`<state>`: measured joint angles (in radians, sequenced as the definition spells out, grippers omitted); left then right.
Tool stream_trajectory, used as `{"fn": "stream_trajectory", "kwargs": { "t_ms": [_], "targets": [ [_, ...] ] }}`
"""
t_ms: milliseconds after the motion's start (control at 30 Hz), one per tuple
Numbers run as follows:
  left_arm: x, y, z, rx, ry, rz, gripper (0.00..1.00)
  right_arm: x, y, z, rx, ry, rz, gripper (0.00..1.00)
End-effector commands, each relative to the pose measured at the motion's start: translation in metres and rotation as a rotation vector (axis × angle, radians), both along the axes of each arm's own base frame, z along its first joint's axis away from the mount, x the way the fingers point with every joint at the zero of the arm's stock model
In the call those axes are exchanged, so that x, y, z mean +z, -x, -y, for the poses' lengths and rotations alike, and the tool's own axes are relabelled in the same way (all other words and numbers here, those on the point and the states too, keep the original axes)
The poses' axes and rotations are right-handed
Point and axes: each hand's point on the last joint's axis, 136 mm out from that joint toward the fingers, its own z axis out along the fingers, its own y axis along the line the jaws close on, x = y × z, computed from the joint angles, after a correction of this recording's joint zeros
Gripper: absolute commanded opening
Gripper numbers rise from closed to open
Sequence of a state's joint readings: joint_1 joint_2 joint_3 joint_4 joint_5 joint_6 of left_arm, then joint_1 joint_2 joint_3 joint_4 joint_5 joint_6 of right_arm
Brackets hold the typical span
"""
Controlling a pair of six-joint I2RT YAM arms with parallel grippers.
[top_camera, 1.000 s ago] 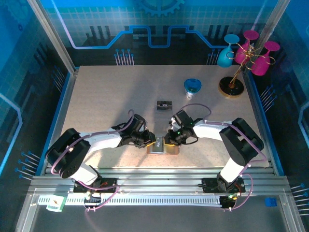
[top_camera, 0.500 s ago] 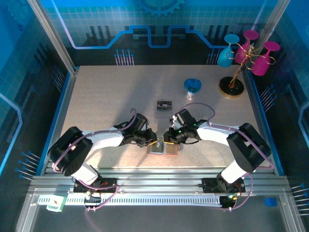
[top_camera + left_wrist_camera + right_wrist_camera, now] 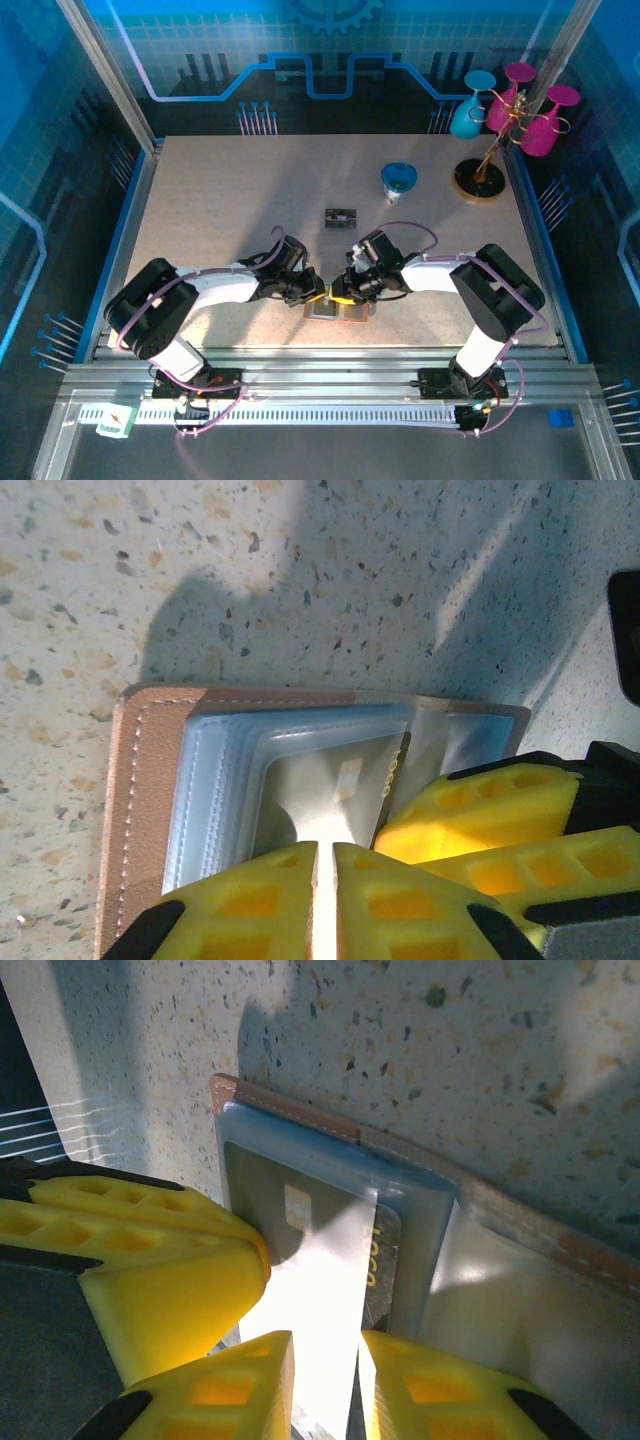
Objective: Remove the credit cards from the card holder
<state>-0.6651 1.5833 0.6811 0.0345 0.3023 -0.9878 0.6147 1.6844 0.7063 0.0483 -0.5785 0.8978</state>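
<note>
Evidently early: card holder (image 3: 338, 312) lies open near the counter's (image 3: 220, 200) front edge, and the dark credit card (image 3: 300, 1220) sits in its clear sleeve (image 3: 215, 780), not yet drawn. On left gripper (image 3: 325, 855), jaws nearly closed at the holder's edge; hold unclear. On right gripper (image 3: 325, 1345), jaws slightly parted over the card, gripping nothing visibly.

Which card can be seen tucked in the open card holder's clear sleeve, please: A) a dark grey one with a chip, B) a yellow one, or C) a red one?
A: the right wrist view shows a dark grey card with a small chip and gold lettering, lying inside the pale sleeve of the card holder.
</note>
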Motion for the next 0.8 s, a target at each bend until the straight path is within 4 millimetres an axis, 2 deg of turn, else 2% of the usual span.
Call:
{"fn": "stream_trajectory", "kwargs": {
  "t_ms": [0, 267, 433, 600, 767],
  "targets": [
    [-0.003, 0.000, -0.001, -0.005, -0.022, 0.010, 0.12, -0.008, 0.007, 0.003, 0.011, 0.028, -0.022, 0.25],
    [-0.008, 0.001, -0.002, -0.006, -0.032, -0.006, 0.12, -0.002, 0.005, 0.019, 0.021, 0.144, 0.023, 0.27],
    [-0.008, 0.002, -0.003, -0.010, -0.033, -0.008, 0.12, 0.010, 0.002, 0.017, 0.019, 0.125, 0.056, 0.28],
    [0.003, 0.000, -0.001, -0.011, -0.022, 0.013, 0.13, 0.019, 0.000, 0.017, 0.005, 0.102, 0.073, 0.28],
    [0.018, -0.003, 0.003, -0.046, -0.015, 0.042, 0.14, 0.011, 0.002, 0.022, 0.003, 0.126, 0.051, 0.28]
  ]
}}
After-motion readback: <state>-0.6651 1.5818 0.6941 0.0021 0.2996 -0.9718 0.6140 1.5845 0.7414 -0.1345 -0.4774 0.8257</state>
